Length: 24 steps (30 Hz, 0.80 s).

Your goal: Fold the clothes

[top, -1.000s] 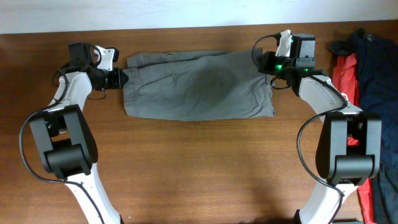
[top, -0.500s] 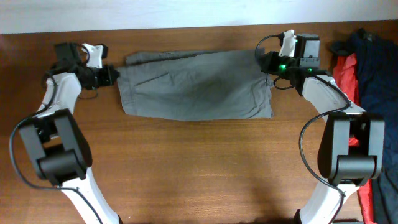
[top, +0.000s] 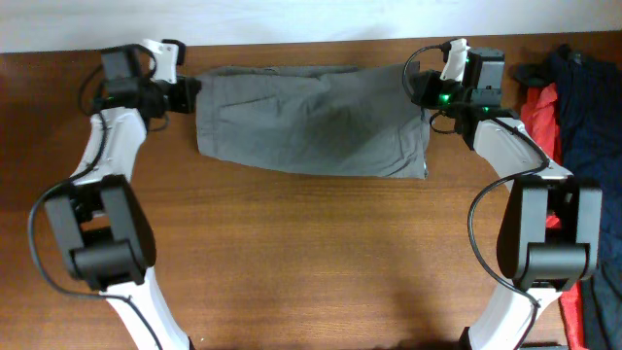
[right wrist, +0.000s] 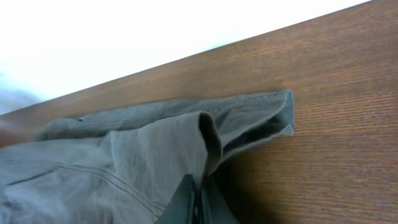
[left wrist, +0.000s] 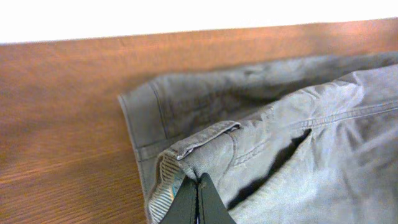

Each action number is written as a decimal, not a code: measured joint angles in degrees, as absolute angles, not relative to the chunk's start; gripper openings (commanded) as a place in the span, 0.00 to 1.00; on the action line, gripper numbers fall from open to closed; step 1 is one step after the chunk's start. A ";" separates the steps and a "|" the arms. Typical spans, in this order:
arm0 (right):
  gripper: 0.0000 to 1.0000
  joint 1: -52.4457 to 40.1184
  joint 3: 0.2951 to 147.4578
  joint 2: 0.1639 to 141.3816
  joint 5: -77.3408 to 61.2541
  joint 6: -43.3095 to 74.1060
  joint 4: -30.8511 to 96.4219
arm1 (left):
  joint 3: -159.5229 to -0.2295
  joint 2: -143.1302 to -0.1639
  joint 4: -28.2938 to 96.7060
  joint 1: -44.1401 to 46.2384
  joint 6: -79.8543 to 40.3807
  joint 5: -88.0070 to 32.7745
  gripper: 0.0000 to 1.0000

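Our left hand (left wrist: pixel 198 188) is pinching its two dark fingers (left wrist: pixel 185 204) tight on a corner of the grey-olive shorts (left wrist: pixel 298 155), right where a pale striped lining (left wrist: pixel 160 177) is peeking out from under the turned edge. That lining is too blurred for us to tell whether it carries any label. Just past the grip, a pocket opening (left wrist: pixel 286 152) is gaping dark, and a stitched seam is running away to the right across the wrinkled cloth.

Our right hand (right wrist: pixel 198 190) is likewise clamping down on the opposite end of the shorts, where the fabric is bunching into a raised fold above the fingertips. Beyond that fold, a hemmed edge (right wrist: pixel 283 115) is lying flat on the wood.

From overhead, we are seeing the shorts lying stretched between the two hands, toward the far edge of the brown tabletop (top: pixel 311 262), their lower edge slanting down toward the right. A green light (top: pixel 440 97) is glowing on the right wrist. Well off to the right, a red garment (top: pixel 540 115) is lying beside a dark navy garment (top: pixel 583 97) at the tabletop's end.
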<state>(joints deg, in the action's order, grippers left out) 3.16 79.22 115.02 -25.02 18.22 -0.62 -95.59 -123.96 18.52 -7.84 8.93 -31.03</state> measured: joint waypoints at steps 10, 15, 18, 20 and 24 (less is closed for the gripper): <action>0.61 2.61 79.22 117.56 -17.82 19.42 -0.73 | -95.57 -132.09 16.82 -7.81 5.89 -25.39 0.63; 0.52 3.81 79.22 117.56 -16.73 18.83 2.15 | -95.57 -132.09 17.93 -9.39 4.80 -24.58 0.69; 0.52 6.37 79.22 117.56 -18.41 19.03 4.69 | -95.57 -131.68 19.97 -11.25 4.67 -25.78 0.76; 0.57 8.47 79.22 117.34 -21.02 18.81 6.35 | -95.57 -130.87 21.15 -12.69 4.56 -28.47 0.80; 0.50 11.57 79.15 114.50 -26.15 16.23 12.34 | -95.57 -126.67 24.91 -15.29 4.14 -36.69 0.73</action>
